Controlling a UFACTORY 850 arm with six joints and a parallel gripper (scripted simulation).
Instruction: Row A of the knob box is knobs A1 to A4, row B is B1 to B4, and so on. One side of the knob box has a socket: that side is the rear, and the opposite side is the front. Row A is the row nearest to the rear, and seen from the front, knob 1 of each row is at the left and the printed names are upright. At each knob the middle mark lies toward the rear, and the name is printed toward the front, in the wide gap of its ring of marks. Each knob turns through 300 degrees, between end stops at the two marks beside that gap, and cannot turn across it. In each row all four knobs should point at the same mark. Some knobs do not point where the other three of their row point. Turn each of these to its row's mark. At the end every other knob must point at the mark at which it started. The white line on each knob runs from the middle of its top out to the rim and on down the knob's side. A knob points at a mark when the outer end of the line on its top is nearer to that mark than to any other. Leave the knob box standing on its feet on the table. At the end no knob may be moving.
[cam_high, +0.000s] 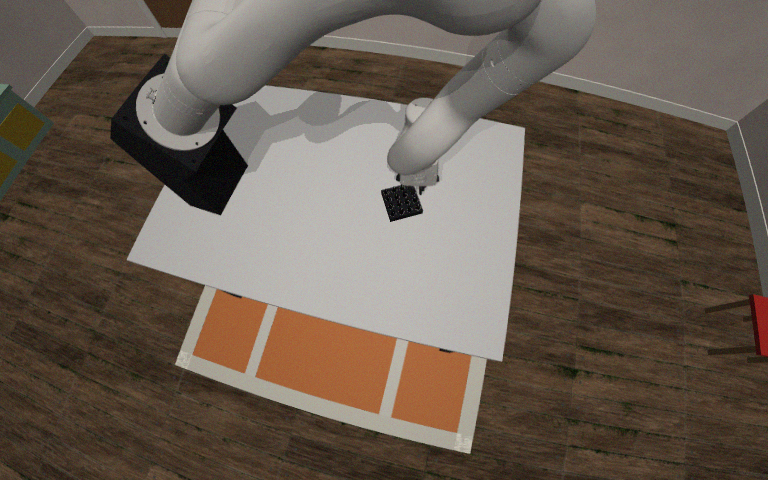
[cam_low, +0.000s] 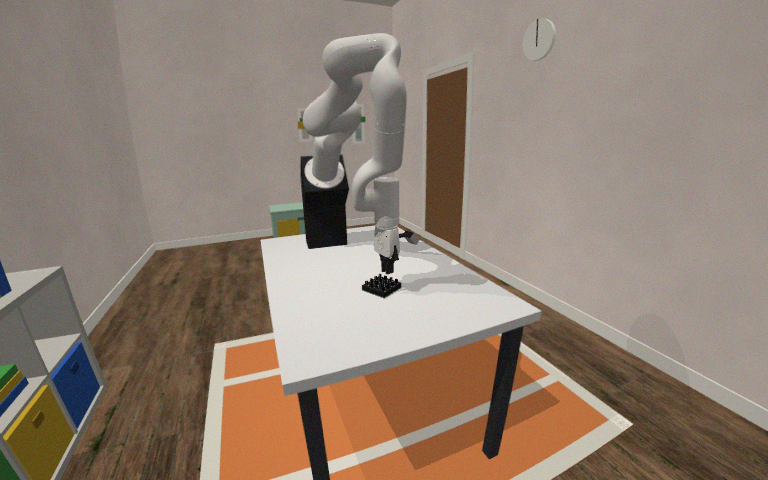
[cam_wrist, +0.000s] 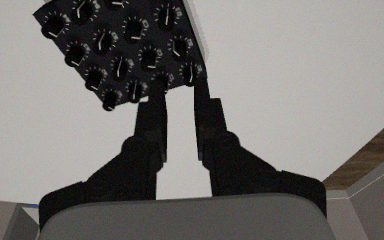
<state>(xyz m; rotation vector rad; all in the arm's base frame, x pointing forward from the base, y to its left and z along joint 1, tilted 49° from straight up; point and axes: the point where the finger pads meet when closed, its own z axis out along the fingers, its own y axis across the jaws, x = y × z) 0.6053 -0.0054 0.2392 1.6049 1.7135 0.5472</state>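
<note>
One black knob box (cam_high: 401, 202) carrying sixteen knobs sits right of centre on the white table (cam_high: 317, 271), well clear of every edge. The single gripper (cam_wrist: 179, 87), fingers narrowly parted and holding nothing, hangs above the box's near edge.

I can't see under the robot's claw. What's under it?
Under the gripper sits the black knob box on the white table. The fingertips hang at the box's near edge, partly covering the knobs there; they grip none.
</note>
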